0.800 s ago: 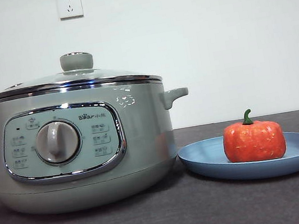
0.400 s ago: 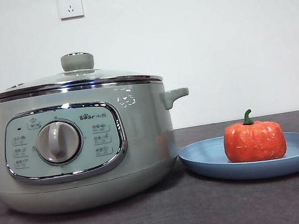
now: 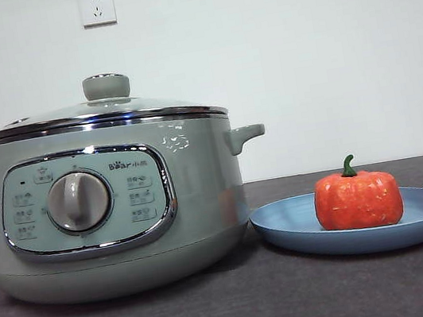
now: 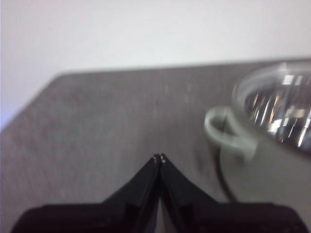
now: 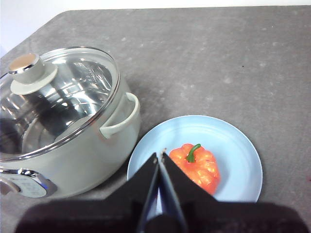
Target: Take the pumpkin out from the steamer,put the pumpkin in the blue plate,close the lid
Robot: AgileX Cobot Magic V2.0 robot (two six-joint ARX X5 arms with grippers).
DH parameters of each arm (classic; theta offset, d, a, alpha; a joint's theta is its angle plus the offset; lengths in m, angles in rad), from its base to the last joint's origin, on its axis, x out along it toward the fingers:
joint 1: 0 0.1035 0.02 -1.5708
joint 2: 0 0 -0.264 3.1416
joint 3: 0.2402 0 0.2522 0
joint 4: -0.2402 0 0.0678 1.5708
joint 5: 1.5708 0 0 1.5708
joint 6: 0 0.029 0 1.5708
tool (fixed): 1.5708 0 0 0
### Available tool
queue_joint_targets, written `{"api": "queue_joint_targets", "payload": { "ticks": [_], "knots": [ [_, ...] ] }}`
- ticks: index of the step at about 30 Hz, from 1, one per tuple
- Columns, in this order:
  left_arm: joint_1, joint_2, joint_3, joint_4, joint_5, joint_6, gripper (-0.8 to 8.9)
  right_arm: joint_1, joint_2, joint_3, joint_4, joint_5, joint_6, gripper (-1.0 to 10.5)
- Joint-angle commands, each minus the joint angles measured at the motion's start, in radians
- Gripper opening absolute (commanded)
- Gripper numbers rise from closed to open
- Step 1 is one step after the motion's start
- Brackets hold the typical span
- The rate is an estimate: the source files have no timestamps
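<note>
I am reading all three steps as done, judging by how things lie now. The small squat orange-red toy pumpkin with the curved green stem [image 3: 357, 199] is sitting upright on the wide shallow light-blue plate [image 3: 287, 227], slightly toward the plate's near side in the right wrist view, and nothing is touching it. The round glass lid with chrome rim and stubby pale green knob [image 3: 106, 87] is lying level on the large pale sage-green electric steamer pot [image 3: 202, 200], rim seated all round as far as I can see; the plate is just beside the pot's base on the dark grey desk [image 3: 243, 306]. My right hand [image 5: 160, 156] is hovering above the plate's near edge, jaws pressed together, gripping nothing. My left hand [image 4: 160, 158] is hanging over bare desk beside the pot's side handle [image 4: 224, 132], jaws likewise closed on nothing. In the front view only a black tip is showing at the top right corner. I am finding nothing left to do beyond parking both arms.
</note>
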Motion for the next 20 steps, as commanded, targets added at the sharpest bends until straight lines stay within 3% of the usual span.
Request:
{"api": "queue_joint_targets", "payload": {
  "ticks": [1,5,20],
  "knots": [
    [0.005,-0.005,-0.072,0.033,0.007,0.007,-0.03,0.000,-0.002,-0.008,0.003,0.003,0.009,0.0],
    [0.005,-0.005,-0.153,0.060,0.011,-0.012,-0.03,0.000,-0.002,-0.008,0.003,0.003,0.009,0.0],
    [0.005,-0.006,-0.154,0.069,0.010,-0.019,-0.03,0.000,-0.002,-0.008,0.001,0.003,0.009,0.0]
  ]
}}
